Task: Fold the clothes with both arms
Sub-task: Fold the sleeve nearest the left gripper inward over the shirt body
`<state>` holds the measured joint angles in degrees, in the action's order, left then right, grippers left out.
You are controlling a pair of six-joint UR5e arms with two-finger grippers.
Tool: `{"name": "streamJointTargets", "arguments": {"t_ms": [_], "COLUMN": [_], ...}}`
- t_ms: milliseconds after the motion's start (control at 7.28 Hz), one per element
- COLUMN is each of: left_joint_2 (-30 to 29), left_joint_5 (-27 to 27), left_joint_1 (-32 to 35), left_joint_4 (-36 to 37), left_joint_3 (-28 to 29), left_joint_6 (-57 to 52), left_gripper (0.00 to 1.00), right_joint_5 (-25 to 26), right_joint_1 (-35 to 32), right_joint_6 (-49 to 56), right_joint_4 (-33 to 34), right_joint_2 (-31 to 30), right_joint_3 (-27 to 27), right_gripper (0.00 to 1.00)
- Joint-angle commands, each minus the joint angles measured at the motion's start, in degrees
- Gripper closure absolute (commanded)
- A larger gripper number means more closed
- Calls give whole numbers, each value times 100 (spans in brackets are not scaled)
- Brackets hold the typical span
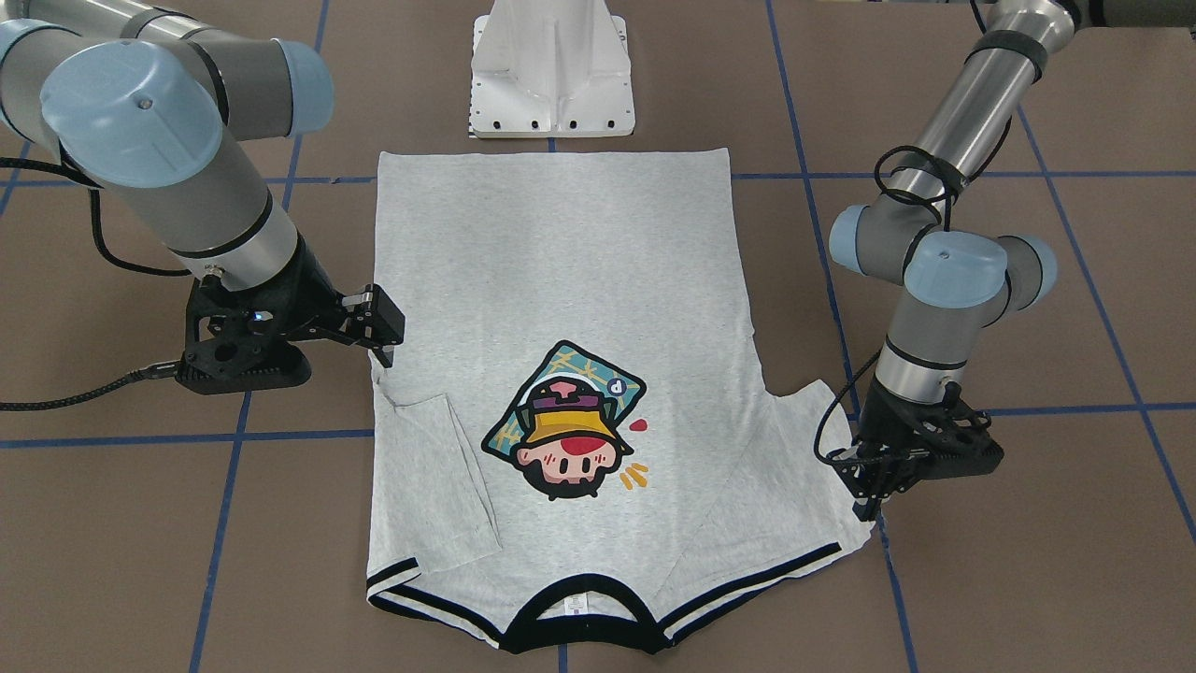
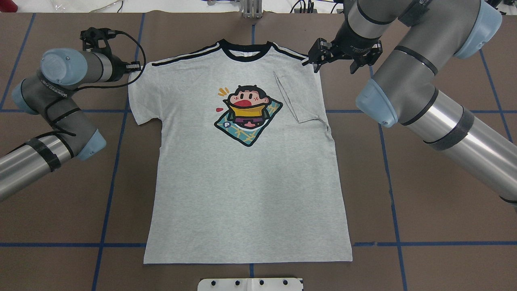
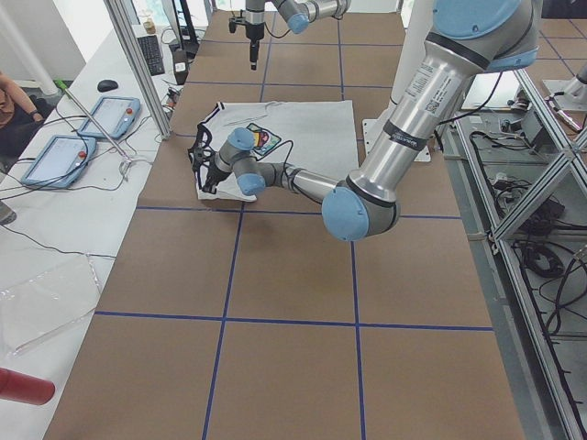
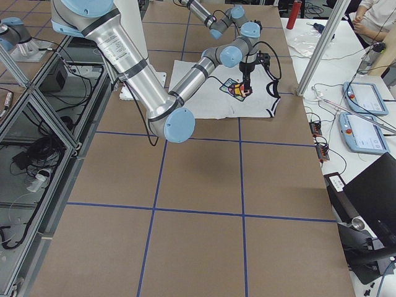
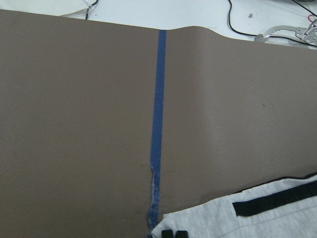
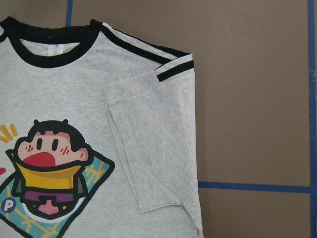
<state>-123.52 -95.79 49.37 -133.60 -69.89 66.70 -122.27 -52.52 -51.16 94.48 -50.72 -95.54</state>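
The grey T-shirt point(image 1: 561, 262) point(image 2: 242, 182) lies flat and face up, its collar away from the robot. Its sleeve on my right side point(image 2: 297, 97) point(image 6: 153, 148) is folded in over the chest. The opposite sleeve point(image 1: 813, 439) point(image 2: 141, 97) is spread out flat. My left gripper point(image 1: 864, 495) point(image 2: 135, 65) point(image 5: 174, 234) sits low at that sleeve's outer corner, fingertips close together on the cloth. My right gripper point(image 1: 383, 327) point(image 2: 315, 58) hovers open above the folded shoulder and holds nothing.
The white pedestal base point(image 1: 551, 65) point(image 2: 250, 284) stands by the shirt's hem. Blue tape lines point(image 5: 156, 124) cross the brown table. A side bench holds teach pendants point(image 3: 101, 119), with a person seated at its far end.
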Motion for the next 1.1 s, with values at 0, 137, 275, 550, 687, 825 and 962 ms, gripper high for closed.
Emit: {"name": "streamJointTargets", "arguments": {"t_ms": [0, 137, 275, 550, 687, 825, 962], "left_joint_2": [-749, -1014, -1330, -1386, -1481, -1587, -1623], "left_joint_5": [-1, 25, 42, 51, 60, 173, 218], "left_joint_1": [-216, -374, -498, -709, -745, -780, -789], "left_joint_4": [877, 923, 889, 619, 320, 257, 178], "left_joint_3": [-69, 122, 507, 686, 948, 1133, 1222], "left_joint_6": [710, 982, 1133, 1379, 1424, 1451, 1451], "left_gripper": [100, 100, 100, 100, 100, 100, 100], "right_joint_5": [-7, -7, -7, -7, 2, 2, 2], "right_joint_1": [-39, -48, -65, -74, -74, -74, -83], "right_joint_6": [10, 10, 27, 45, 45, 36, 28], "right_joint_4": [0, 0, 0, 0, 0, 0, 0], "right_joint_2": [-17, -52, -96, -122, -131, -131, -131], "right_joint_3": [-17, -18, -35, -35, -35, -35, -35], "right_gripper": [0, 0, 0, 0, 0, 0, 0]}}
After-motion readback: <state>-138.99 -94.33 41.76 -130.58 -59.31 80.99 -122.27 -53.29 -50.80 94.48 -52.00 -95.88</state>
